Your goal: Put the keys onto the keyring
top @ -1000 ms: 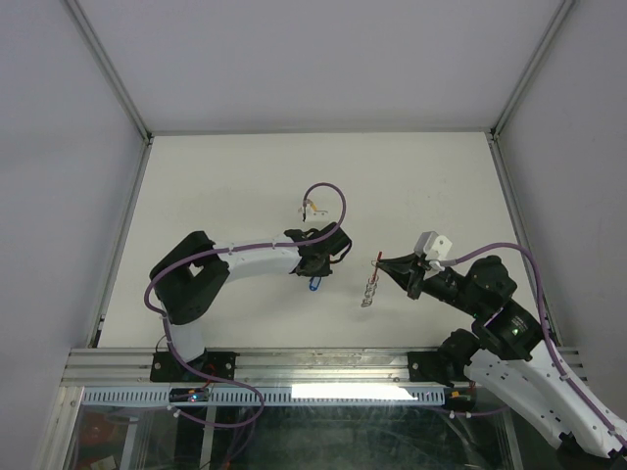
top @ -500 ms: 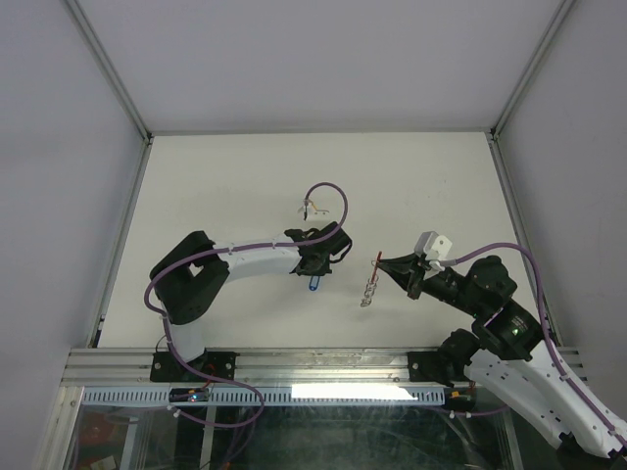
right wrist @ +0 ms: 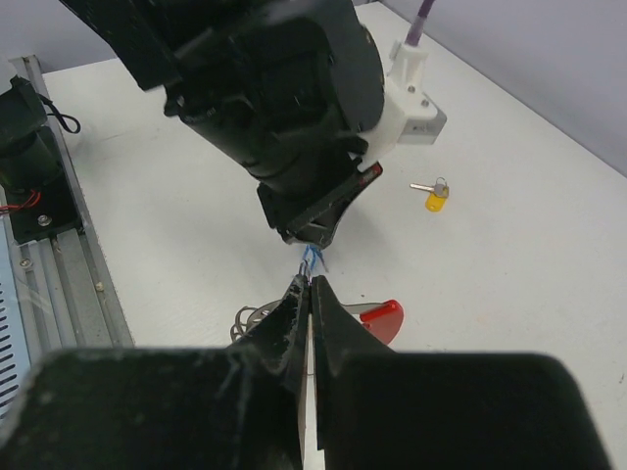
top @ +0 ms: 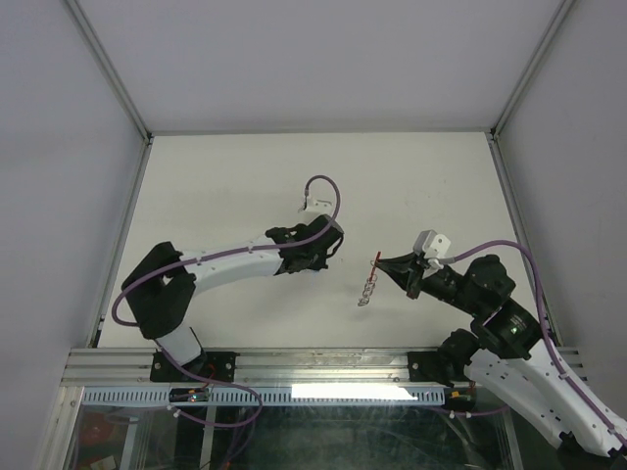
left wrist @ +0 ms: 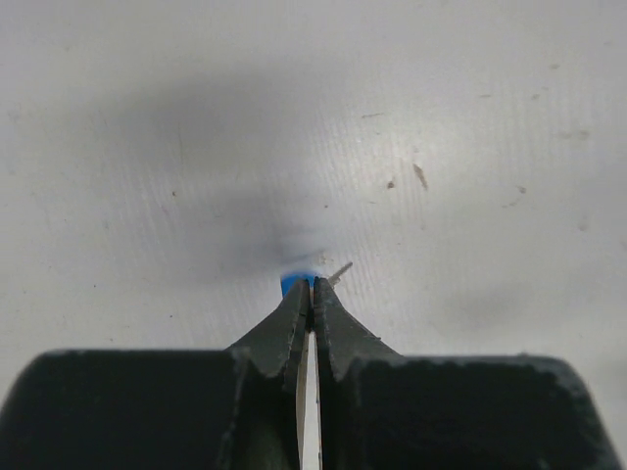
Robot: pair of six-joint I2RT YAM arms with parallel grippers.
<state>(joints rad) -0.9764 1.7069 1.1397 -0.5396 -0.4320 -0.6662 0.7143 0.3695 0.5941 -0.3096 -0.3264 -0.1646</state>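
My left gripper (top: 331,247) is shut on the blue key (left wrist: 294,283), whose metal blade sticks out to the right of the fingertips. In the right wrist view the left gripper (right wrist: 312,241) points down with the blue key (right wrist: 312,259) just above my right fingertips. My right gripper (top: 384,262) is shut on the keyring; its red tab (top: 377,258) and chain (top: 366,292) dangle from it. The red tab (right wrist: 382,319) and silvery ring (right wrist: 250,318) show behind the right fingers (right wrist: 294,308). The yellow key (right wrist: 434,197) lies on the table; the top view hides it.
The white table (top: 216,186) is walled by grey panels with metal posts. An aluminium rail (top: 313,367) runs along the near edge by the arm bases. A purple cable (top: 323,191) loops above the left wrist.
The left arm has stretched out and lifted its gripper up with the blue key. The yellow key is now covered in the top view. The right arm is still.
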